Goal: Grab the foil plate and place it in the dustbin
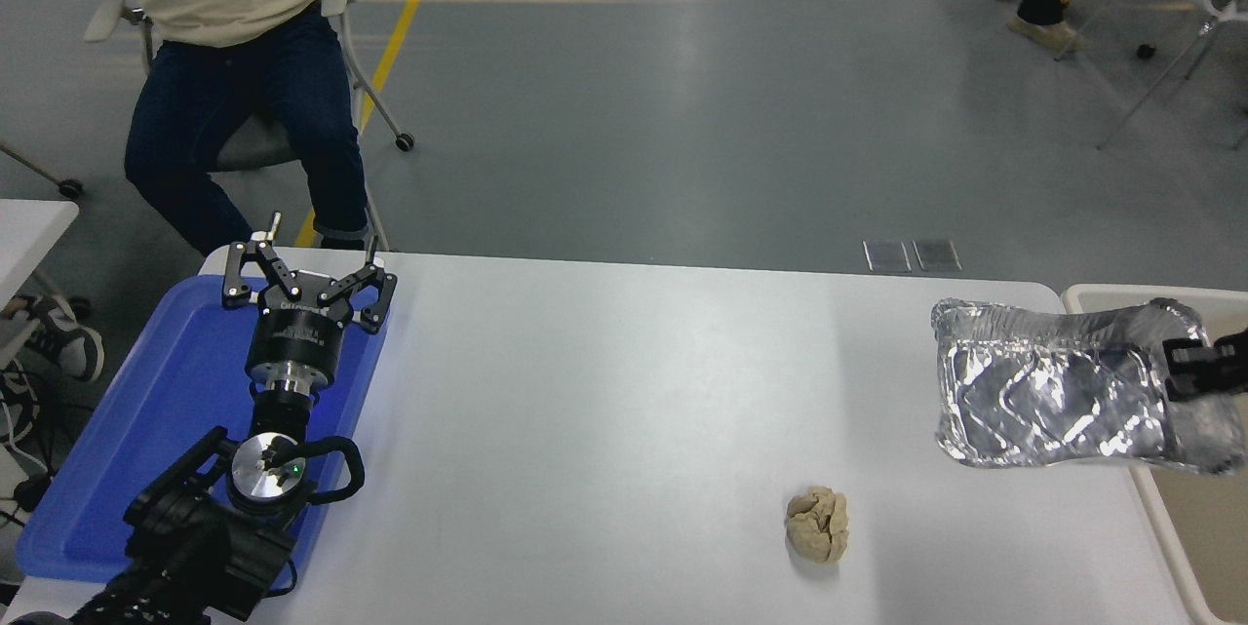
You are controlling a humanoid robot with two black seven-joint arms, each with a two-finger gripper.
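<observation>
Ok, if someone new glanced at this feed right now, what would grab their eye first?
Most likely the foil plate, shiny and crumpled, held up at the table's right end by the right hand gripping its right edge, partly over the dustbin. Next, the left hand, open and parked over the blue tray at the left. A small beige lump lies alone near the front edge.
</observation>
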